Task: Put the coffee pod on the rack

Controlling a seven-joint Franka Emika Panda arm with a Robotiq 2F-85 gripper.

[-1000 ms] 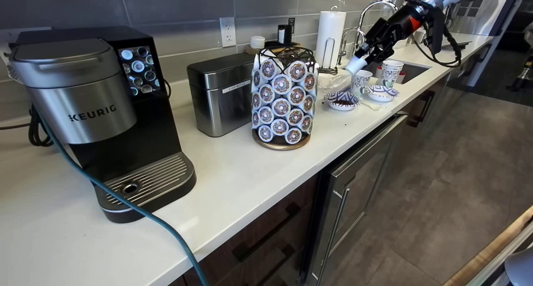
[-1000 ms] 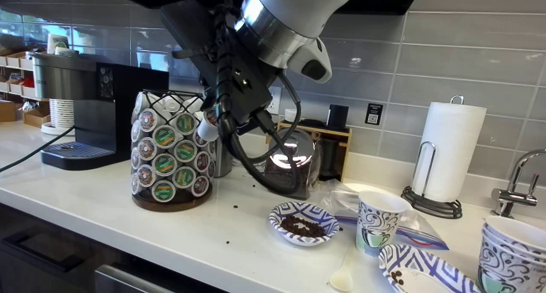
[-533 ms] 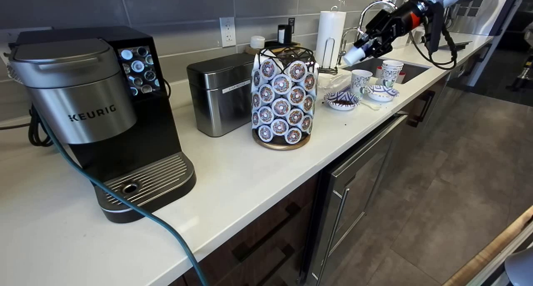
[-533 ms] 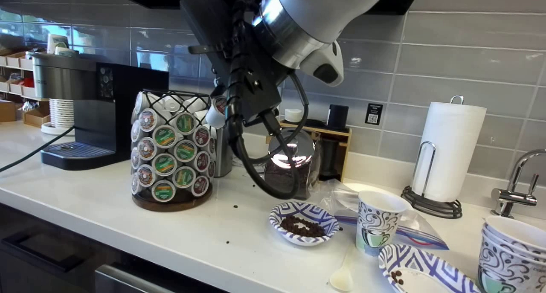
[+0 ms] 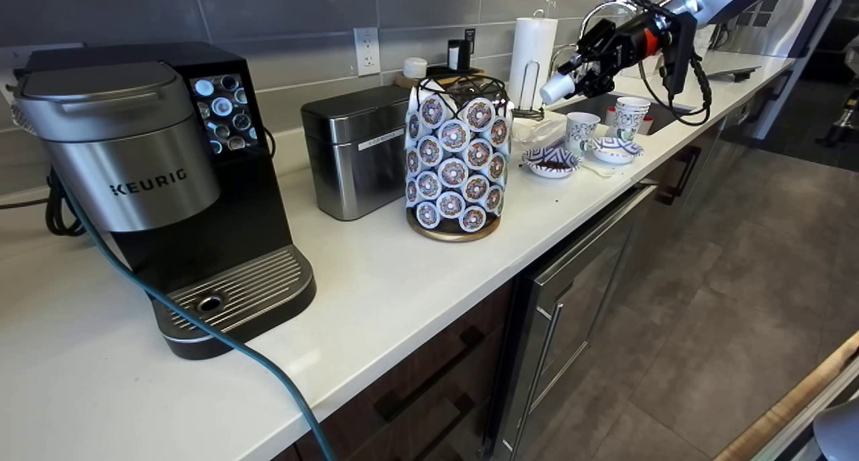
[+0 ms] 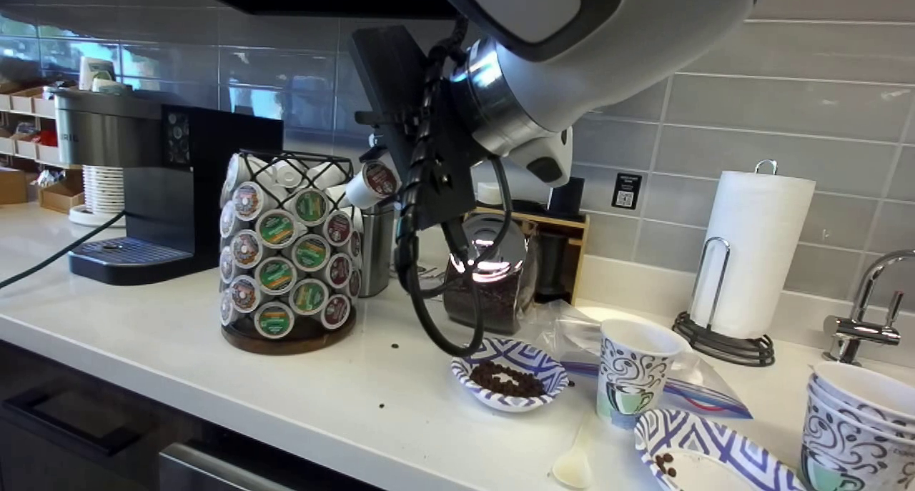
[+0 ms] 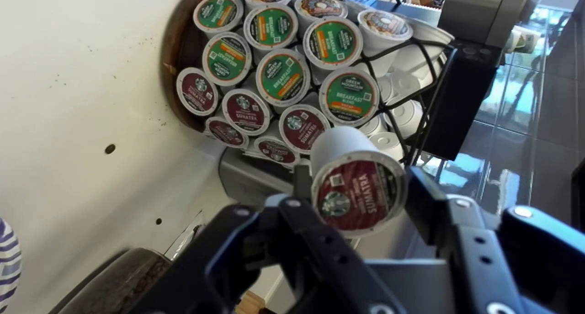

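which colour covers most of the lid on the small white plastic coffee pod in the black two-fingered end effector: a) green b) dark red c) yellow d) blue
b: in the wrist view, the white plastic coffee pod gripped by the black end effector shows a mostly dark red lid marked "SUMATRA".

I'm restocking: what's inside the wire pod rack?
The wire pod rack holds Breakfast Blend pods, Sumatra pods and doughnut-lidded pods; white undersides show through the top. Pods hide its lower core.

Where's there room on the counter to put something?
The white counter is bare between the Keurig coffee maker and pod rack, in front of the silver canister. Toward the faucet, it's crowded: paper bowls, paper cups, a white spoon, a plastic bag.
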